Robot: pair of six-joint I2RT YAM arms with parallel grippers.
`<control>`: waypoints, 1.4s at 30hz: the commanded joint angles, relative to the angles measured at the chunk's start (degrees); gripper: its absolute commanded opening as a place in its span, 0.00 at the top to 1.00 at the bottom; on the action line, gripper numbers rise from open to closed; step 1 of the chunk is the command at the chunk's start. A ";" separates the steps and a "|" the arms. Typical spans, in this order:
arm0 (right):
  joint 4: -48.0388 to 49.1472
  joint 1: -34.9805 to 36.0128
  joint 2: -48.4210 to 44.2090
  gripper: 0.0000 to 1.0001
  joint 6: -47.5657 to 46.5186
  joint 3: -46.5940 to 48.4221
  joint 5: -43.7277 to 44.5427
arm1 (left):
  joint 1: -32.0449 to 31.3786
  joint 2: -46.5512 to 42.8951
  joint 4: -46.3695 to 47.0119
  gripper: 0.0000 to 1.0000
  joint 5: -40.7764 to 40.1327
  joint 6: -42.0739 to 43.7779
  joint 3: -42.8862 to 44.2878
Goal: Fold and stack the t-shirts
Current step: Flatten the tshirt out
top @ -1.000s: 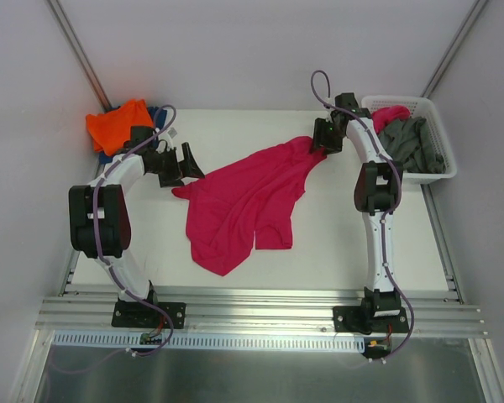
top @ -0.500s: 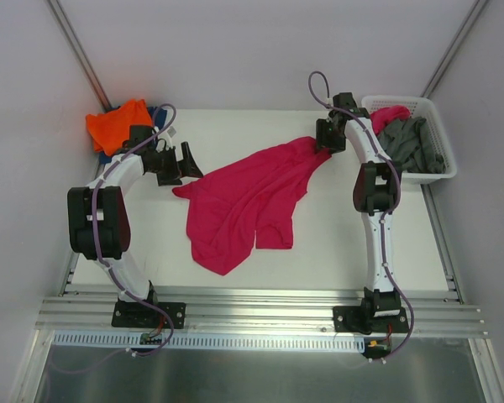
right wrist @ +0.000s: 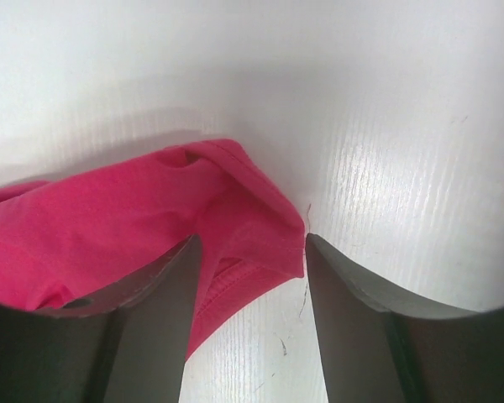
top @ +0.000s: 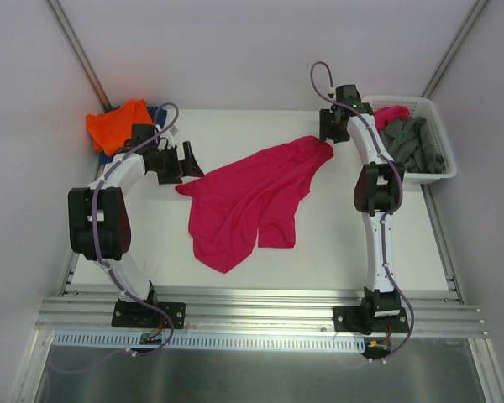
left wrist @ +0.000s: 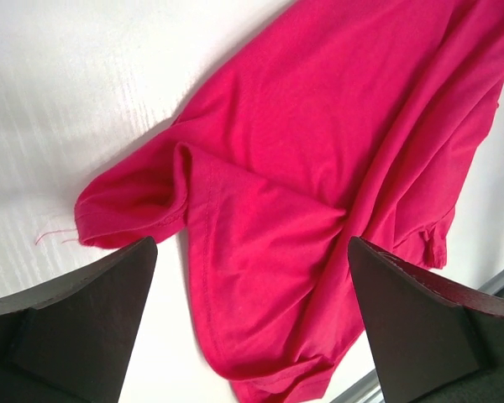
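On the bench (top: 235,126), the big magenta t-shirt (top: 244,201) lies mid-surface with its long axis diagonal, far-right tip to near-left hem. My right gripper (right wrist: 250,245) is half spread over that far tip, and I can't tell if it's actually pinching. My left gripper (top: 193,162) is spread wide beside the left sleeve.

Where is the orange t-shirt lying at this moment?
In the top view, the orange t-shirt sits at the far left corner of the table, partly over a dark blue t-shirt, just beyond the open left gripper.
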 commanded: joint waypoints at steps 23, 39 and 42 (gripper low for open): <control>-3.00 -3.14 -2.11 0.42 3.60 -3.75 -8.54 | -3.91 0.85 -1.30 0.01 -4.85 1.98 4.30; -3.00 -3.67 -1.67 0.61 4.21 -3.67 -9.52 | -2.77 -0.99 -1.30 0.01 -4.14 1.10 3.42; -3.08 -3.75 -1.58 0.74 4.47 -3.41 -9.25 | -2.77 -2.05 -1.30 0.01 -4.49 1.45 2.90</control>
